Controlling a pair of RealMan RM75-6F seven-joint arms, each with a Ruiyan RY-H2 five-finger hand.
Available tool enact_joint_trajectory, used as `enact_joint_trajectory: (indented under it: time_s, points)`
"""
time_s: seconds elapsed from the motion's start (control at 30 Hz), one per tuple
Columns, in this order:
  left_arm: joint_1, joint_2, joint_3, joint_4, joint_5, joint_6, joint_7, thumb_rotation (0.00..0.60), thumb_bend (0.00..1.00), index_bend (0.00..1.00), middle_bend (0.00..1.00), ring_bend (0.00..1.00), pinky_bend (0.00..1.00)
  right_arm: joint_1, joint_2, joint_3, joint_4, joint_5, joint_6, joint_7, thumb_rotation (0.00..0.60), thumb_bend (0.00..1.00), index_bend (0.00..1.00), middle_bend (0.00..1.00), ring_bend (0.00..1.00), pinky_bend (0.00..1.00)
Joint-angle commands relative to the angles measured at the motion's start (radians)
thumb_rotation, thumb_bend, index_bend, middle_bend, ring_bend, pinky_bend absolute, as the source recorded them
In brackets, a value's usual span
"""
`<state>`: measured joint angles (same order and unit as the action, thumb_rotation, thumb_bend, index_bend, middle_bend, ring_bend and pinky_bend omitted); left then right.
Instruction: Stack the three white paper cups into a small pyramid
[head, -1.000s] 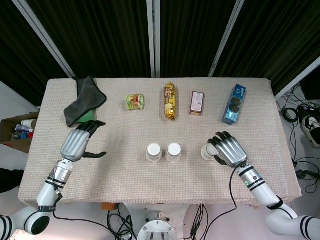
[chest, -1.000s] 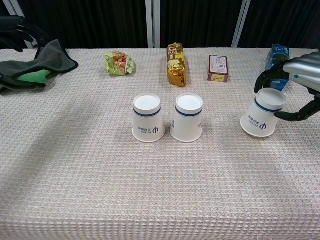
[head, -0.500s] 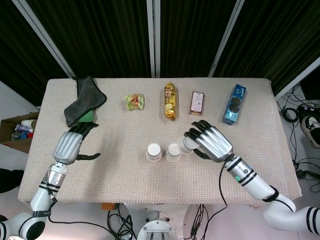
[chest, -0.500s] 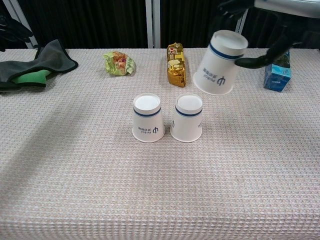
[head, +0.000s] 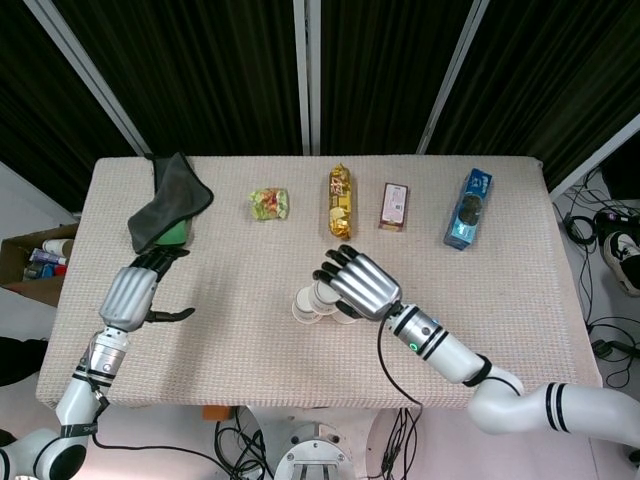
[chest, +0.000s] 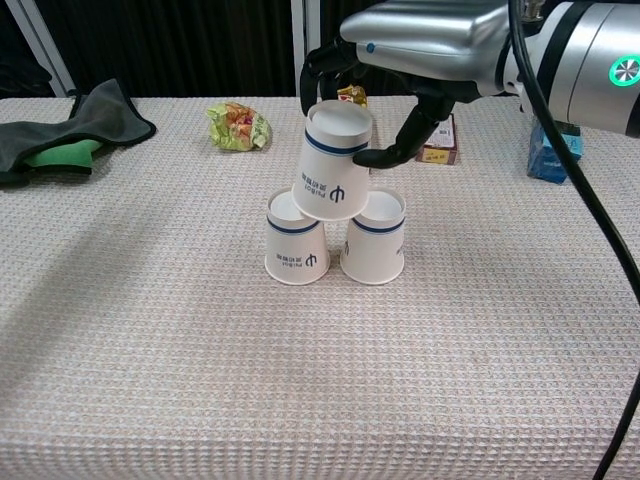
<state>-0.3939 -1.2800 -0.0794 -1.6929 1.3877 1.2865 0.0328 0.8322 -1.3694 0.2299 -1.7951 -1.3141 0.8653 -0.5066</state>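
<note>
Two white paper cups stand upside down side by side at mid-table, the left one (chest: 297, 245) and the right one (chest: 374, 246). My right hand (chest: 425, 45) grips the third white cup (chest: 334, 172), also upside down and slightly tilted, between thumb and fingers, right over the seam between the two base cups. Its lower rim overlaps their tops; I cannot tell whether it rests on them. In the head view my right hand (head: 358, 283) hides part of the cups (head: 304, 306). My left hand (head: 130, 295) hovers empty near the table's left side, fingers apart.
Along the back lie a grey cloth over something green (chest: 70, 125), a green snack bag (chest: 238, 126), a gold packet (head: 340, 202), a brown box (head: 394, 206) and a blue packet (head: 468, 208). A cardboard box (head: 35, 265) sits beside the table's left edge.
My right hand lifted the third cup from the table's right side and carried it left, bringing it over the two base cups. My left hand drew back slightly toward the left edge.
</note>
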Motion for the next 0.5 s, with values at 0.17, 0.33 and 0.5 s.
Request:
enact_joint_trajectory:
  time_s: [0.17,0.33,0.5]
  points:
    - [0.000,-0.003,-0.004,0.006,0.003,-0.009,-0.004,0.511,0.04,0.18,0.18,0.16,0.25,0.022,-0.009,-0.006,0.016,0.020,-0.002,0.003,0.600,0.30,0.42,0.43,0.19,0.27]
    - [0.002,-0.005,-0.007,0.011,0.002,-0.014,-0.010,0.510,0.04,0.18,0.18,0.16,0.25,0.034,-0.011,-0.013,0.016,0.041,-0.003,0.002,0.600,0.30,0.42,0.43,0.19,0.27]
    - [0.002,-0.007,-0.009,0.018,0.002,-0.021,-0.018,0.511,0.04,0.18,0.18,0.16,0.25,0.041,-0.007,-0.023,0.013,0.060,0.000,-0.001,0.600,0.30,0.42,0.43,0.19,0.27]
